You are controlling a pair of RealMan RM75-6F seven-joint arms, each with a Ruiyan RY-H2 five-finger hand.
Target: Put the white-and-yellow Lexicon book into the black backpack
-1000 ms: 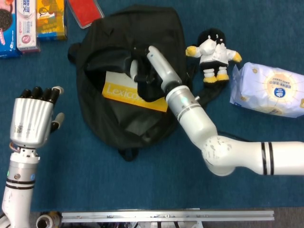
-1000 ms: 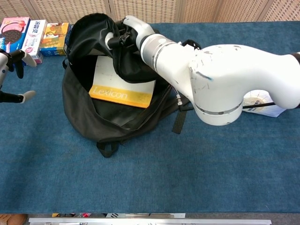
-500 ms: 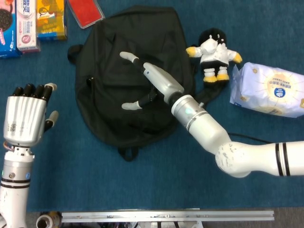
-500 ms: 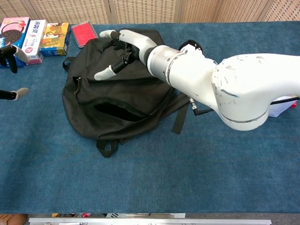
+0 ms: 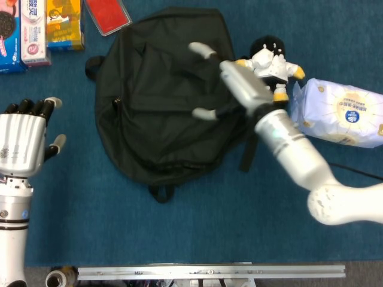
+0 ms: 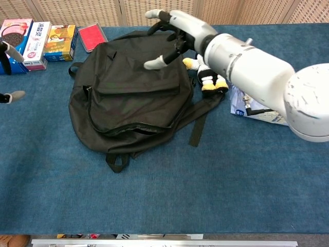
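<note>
Black backpack (image 5: 164, 104) flat, flap down | Lexicon book unseen, judged inside | right hand (image 5: 230, 78) at bag's 2 o'clock, fingers spread, empty | left hand (image 5: 21, 143) at 9 o'clock, open, idle | lift clear, avoid snagging strap (image 6: 198, 126)

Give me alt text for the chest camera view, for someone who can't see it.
A black backpack lies flat on a blue table, no book visible, with the robot's right hand open above its top edge. Beside it sit a penguin plush and a white packet; snack boxes line the far left corner.
</note>
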